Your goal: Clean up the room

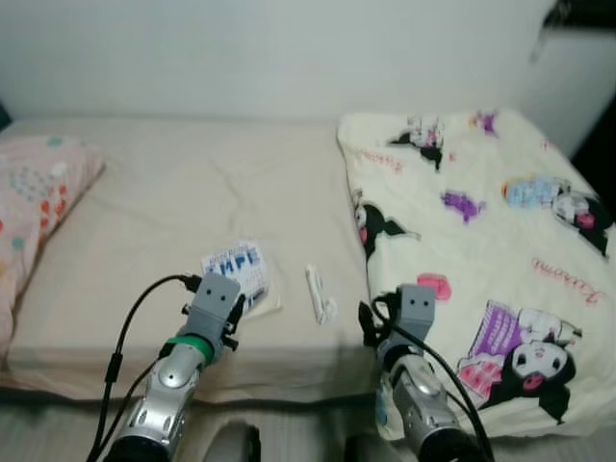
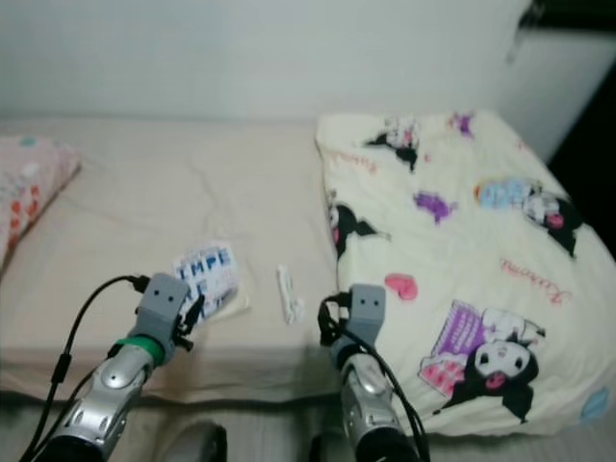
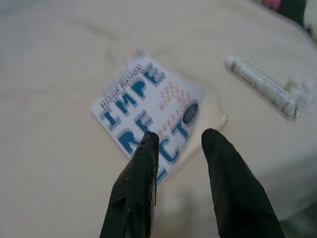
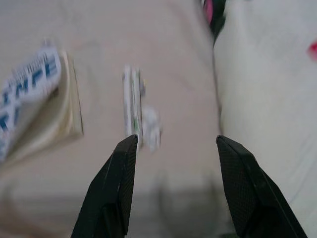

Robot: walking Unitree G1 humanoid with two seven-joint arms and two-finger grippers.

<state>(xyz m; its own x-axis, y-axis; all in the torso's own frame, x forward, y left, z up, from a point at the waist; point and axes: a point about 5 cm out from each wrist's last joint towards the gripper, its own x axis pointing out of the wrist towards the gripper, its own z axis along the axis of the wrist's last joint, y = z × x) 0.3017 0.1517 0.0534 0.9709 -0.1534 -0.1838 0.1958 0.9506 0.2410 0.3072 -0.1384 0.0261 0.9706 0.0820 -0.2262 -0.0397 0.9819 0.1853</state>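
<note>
Grippers hovered over the bed (image 1: 173, 192): left gripper (image 3: 179, 140) parted narrowly above the book (image 3: 148, 109), right gripper (image 4: 173, 144) spread wide near the white wrapper (image 4: 133, 106) beside the cartoon blanket (image 1: 481, 241).

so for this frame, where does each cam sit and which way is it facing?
Left eye: head, looking forward and down at the bed; both silver arms in view.
Right eye: same head, same scene.
Left wrist: on the left arm, looking along the open left end effector at the book.
Right wrist: on the right arm, looking along the open right end effector at the white wrapper.
Shared: book, wrapper and cartoon blanket appear in all four.
</note>
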